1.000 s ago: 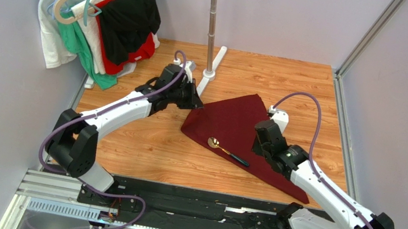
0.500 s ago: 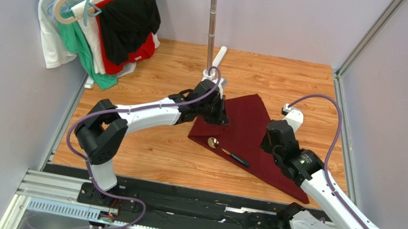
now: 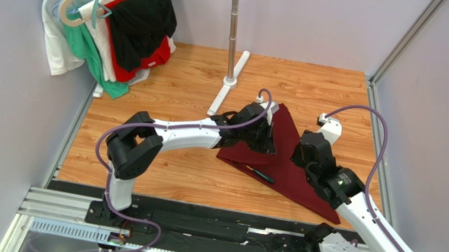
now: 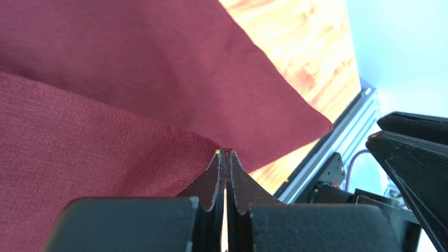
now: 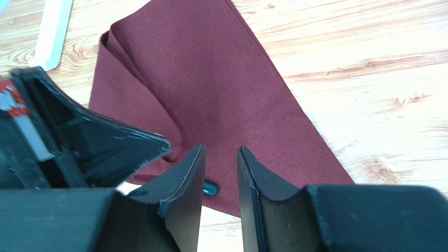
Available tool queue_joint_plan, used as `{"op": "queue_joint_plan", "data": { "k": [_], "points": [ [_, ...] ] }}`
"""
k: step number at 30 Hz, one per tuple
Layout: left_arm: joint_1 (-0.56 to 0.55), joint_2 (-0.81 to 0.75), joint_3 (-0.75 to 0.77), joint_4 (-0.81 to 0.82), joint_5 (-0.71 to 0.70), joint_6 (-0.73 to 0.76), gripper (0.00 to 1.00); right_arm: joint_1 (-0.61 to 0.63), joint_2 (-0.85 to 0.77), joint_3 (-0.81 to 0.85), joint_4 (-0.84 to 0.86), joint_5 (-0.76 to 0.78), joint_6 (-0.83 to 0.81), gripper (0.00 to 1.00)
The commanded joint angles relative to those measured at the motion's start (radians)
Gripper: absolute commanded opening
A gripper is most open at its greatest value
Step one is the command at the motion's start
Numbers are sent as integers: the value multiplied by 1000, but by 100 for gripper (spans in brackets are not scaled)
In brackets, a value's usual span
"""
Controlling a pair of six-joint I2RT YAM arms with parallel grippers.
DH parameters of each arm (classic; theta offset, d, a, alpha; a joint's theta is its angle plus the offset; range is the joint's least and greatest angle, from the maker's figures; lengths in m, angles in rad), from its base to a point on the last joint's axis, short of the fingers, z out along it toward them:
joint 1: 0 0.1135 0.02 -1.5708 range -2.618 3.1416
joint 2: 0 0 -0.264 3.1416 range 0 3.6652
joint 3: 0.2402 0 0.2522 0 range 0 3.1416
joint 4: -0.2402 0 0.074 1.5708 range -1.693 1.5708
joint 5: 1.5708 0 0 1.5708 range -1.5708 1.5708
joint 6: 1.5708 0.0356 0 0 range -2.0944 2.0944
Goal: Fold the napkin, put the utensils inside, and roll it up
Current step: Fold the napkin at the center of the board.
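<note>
Pinching a corner of the napkin (image 4: pixel 131 79), the left gripper (image 4: pixel 225 153) is clamped tight, black tapered fingers meeting on the cloth edge. Napkin: soft matte maroon weave, lying right of centre on the wood-grain counter (image 3: pixel 161 156). Its left flap is lifted and doubled over toward the right, making a rough long triangle with its point near-right. Spoon (image 3: pixel 262 174) lies on the napkin at its near-left edge; only the slim dark handle shows, rest under the flap. Right gripper (image 5: pixel 221 152) hangs well above the cloth's right part, narrow gap between fingers, holding nothing. Far-left: coloured garments (image 3: pixel 122 22) on plastic hangers. Shiny metal pole (image 3: pixel 234 6) at far centre.
</note>
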State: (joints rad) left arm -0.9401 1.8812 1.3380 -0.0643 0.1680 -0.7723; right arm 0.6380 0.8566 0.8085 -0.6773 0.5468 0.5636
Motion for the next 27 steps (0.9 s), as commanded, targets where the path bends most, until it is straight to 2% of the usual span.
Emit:
{"op": "queue_joint_plan", "data": {
  "k": [1,10,27],
  "points": [
    [-35,19,69,40,22,-1,0,-4,-28,37,-2,35,-4,33],
    [-68,75,122,24,33,-1,0,-4,-45,24,-21,39,5,33],
    [-117,117,76,-19,10,-1,0,-4,-70,8,-31,33,16,33]
  ]
}}
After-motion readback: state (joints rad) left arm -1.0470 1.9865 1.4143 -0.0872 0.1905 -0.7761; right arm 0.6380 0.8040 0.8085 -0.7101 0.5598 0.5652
